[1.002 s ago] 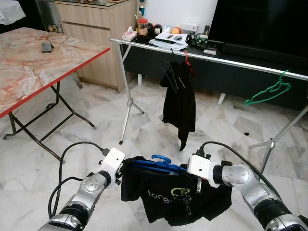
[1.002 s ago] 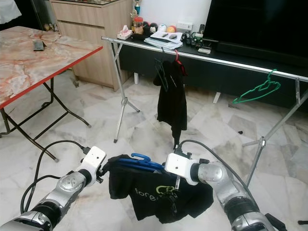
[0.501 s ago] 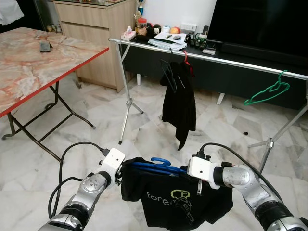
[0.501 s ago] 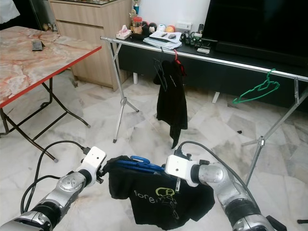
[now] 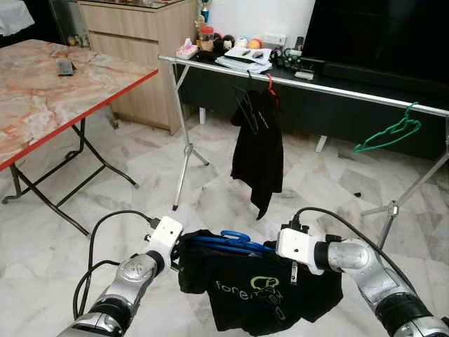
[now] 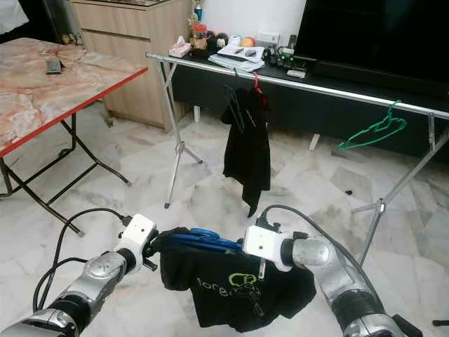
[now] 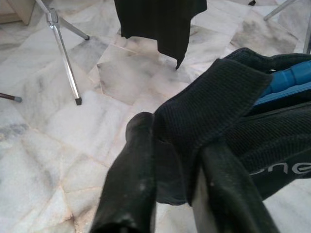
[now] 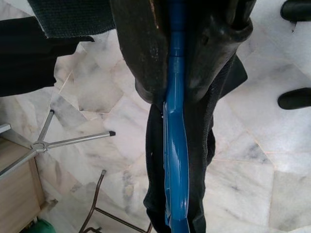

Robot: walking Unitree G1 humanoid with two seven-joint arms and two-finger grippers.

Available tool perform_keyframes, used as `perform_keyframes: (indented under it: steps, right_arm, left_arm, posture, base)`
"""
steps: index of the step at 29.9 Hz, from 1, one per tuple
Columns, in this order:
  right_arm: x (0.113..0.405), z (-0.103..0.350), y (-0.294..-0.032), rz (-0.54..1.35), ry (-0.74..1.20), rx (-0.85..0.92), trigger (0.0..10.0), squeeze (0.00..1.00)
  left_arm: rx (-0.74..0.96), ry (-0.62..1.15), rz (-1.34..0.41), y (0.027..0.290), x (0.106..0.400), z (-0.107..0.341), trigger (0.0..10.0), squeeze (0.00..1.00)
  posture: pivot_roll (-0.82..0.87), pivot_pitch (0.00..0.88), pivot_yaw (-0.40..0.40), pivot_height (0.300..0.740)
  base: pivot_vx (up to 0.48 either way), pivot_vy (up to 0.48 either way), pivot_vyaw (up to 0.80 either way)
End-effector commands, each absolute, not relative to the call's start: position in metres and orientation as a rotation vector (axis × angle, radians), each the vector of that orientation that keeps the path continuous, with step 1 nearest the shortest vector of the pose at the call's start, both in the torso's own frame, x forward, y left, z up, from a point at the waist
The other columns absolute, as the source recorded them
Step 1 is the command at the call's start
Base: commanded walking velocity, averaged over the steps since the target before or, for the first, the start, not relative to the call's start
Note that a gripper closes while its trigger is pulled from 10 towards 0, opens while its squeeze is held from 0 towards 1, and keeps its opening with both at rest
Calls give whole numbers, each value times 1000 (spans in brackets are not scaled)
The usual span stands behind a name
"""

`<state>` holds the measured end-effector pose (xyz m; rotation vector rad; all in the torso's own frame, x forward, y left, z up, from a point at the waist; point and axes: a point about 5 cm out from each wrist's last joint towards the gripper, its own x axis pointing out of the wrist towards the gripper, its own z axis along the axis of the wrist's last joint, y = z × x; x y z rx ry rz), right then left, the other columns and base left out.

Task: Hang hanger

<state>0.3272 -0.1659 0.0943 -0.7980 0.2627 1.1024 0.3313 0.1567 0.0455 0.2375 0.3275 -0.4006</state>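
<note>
Stretching across the room behind everything else, a long metal clothes rail (image 5: 330,88) on tripod legs stands over the pale marble floor (image 5: 140,203), with a dark low cabinet (image 5: 365,116) and a big black screen (image 5: 393,35) behind it. On the robot's left stands a marble-patterned folding worktop (image 5: 49,98) with a red edge, and past it a wooden cabinet (image 5: 140,42). A black garment (image 5: 259,158) hangs from the rail on a red hanger (image 5: 270,84), just beside an empty black hanger (image 5: 245,109); well apart, further right on the rail, a green hanger (image 5: 389,133) hangs bare. Low in front of the robot, a black T-shirt (image 5: 259,291) with a green and grey print is draped on a blue hanger (image 5: 235,241), held in the air between the two arms and well short of the rail. The left end effector (image 7: 170,179) has its two black fingers closed on a fold of the shirt's fabric at the hanger's left end. The right end effector (image 8: 182,63) is clamped on the blue hanger's arm, the blue bar running out between its fingers (image 8: 141,53) with the dark cloth hanging around it.
</note>
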Motion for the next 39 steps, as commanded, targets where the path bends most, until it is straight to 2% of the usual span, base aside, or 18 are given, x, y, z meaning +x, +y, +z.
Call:
perform_keyframes:
  steps: [1, 12, 24, 29, 39]
  right_arm:
    - [331, 110, -158, 1115, 157, -801, 10000, 0]
    - [331, 110, -159, 1107, 161, -809, 10000, 0]
    - [331, 110, -161, 1102, 163, -815, 10000, 0]
    - [324, 111, -172, 1103, 182, -819, 10000, 0]
    - [304, 96, -196, 1149, 322, -880, 10000, 0]
  left_arm:
    - [216, 359, -409, 156, 326, 38, 0, 0]
    - [211, 354, -407, 156, 326, 38, 0, 0]
    - [197, 360, -293, 165, 328, 38, 0, 0]
    - [181, 418, -42, 194, 325, 33, 0, 0]
    - [136, 415, 177, 220, 321, 34, 0, 0]
  posture:
    - [-9, 50, -48, 740]
    - [-9, 50, -48, 740]
    - [-11, 54, -50, 740]
    - [-15, 57, -50, 740]
    - [-24, 61, -53, 740]
  base:
    - [0, 0, 0]
    - [0, 0, 0]
    - [0, 0, 0]
    - [0, 0, 0]
    - [0, 0, 0]
